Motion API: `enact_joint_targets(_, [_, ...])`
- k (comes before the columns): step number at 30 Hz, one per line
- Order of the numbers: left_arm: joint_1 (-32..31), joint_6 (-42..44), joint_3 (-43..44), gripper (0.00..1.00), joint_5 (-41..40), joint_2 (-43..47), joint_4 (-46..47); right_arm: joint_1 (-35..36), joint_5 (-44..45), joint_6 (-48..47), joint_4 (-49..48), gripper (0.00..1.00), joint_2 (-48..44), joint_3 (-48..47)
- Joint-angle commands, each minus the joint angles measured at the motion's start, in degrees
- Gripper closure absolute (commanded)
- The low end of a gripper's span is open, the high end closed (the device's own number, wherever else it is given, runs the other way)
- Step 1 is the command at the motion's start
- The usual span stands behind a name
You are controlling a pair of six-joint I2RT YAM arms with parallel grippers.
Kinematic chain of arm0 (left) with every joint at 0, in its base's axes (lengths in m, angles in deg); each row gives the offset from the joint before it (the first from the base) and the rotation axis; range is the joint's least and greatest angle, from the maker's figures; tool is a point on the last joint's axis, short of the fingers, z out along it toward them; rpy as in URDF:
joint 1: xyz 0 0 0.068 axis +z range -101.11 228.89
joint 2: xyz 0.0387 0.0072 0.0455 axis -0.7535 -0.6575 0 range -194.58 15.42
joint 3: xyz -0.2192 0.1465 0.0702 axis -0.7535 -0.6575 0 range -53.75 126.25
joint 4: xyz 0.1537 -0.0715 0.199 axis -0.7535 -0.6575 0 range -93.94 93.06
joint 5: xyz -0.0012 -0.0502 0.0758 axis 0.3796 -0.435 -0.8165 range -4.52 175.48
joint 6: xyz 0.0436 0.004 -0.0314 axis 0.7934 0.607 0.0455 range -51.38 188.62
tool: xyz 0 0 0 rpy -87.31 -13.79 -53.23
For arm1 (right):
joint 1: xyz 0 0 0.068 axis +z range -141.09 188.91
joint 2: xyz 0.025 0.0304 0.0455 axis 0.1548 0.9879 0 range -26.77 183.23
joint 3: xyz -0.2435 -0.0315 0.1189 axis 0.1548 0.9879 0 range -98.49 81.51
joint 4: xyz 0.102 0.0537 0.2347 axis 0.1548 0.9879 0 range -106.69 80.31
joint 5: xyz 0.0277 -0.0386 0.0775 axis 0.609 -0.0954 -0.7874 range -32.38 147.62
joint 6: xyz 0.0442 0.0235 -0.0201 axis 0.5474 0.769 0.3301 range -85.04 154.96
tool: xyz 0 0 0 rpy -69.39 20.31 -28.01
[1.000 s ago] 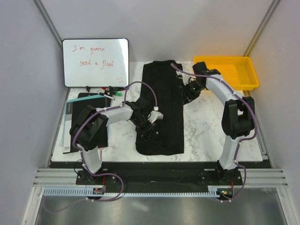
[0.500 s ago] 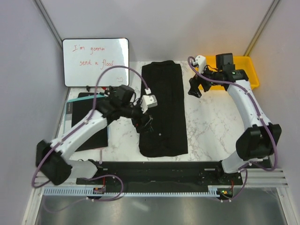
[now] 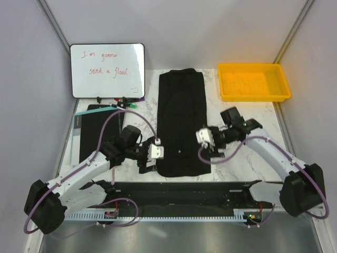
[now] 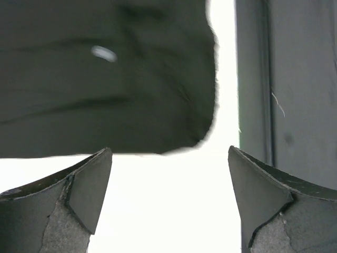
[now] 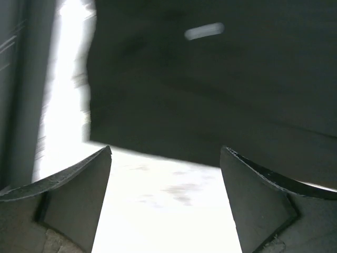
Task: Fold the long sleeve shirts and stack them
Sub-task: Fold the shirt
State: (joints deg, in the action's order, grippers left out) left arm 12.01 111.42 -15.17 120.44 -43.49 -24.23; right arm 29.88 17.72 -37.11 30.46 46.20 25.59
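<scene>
Black shirt [image 3: 181, 124] is lying folded lengthwise. I am holding left gripper [image 4: 168, 153] and right gripper [image 5: 166, 150] wide, newly drawn back to its near corners.

Left wrist view: shirt [image 4: 105, 89] cut off at top, left edges; pale button [image 4: 103, 52] blurred. Right wrist view: shirt runs past top, right edges; same button [image 5: 204, 31] smeared into streak.

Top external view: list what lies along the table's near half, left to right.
black board → left hand, open → black shirt → right hand, open
</scene>
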Motion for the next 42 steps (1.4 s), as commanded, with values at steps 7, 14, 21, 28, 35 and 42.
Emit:
enact_joint_targets(7, [-4.69,19.76,-13.45,0.20,1.95,2.67,12.43,9.70,7.99,-23.55,-2.58,0.30,-16.37,26.47])
enact_joint_targets(14, [-9.61,24.52,-20.13,0.24,-2.79,1.26,19.28,12.07,10.72,-22.14,-9.36,0.46,-13.38,29.20])
enact_joint_targets(21, [-11.72,25.39,-21.36,0.30,-5.69,-2.08,23.41,13.57,12.04,-22.24,-14.28,0.48,-9.25,30.17])
enact_joint_targets(28, [-11.72,25.92,-21.36,0.45,-9.12,-6.82,26.58,15.59,13.27,-21.44,-17.53,0.51,-7.23,31.66])
enact_joint_targets(35, [-11.72,24.51,-21.63,0.33,-12.37,-5.34,29.32,15.94,14.50,-21.18,-17.98,0.56,-7.22,32.19])
enact_joint_targets(42, [-11.37,28.74,-22.33,0.34,-11.58,3.36,20.35,15.94,15.20,-21.44,-16.22,0.59,-8.63,32.37])
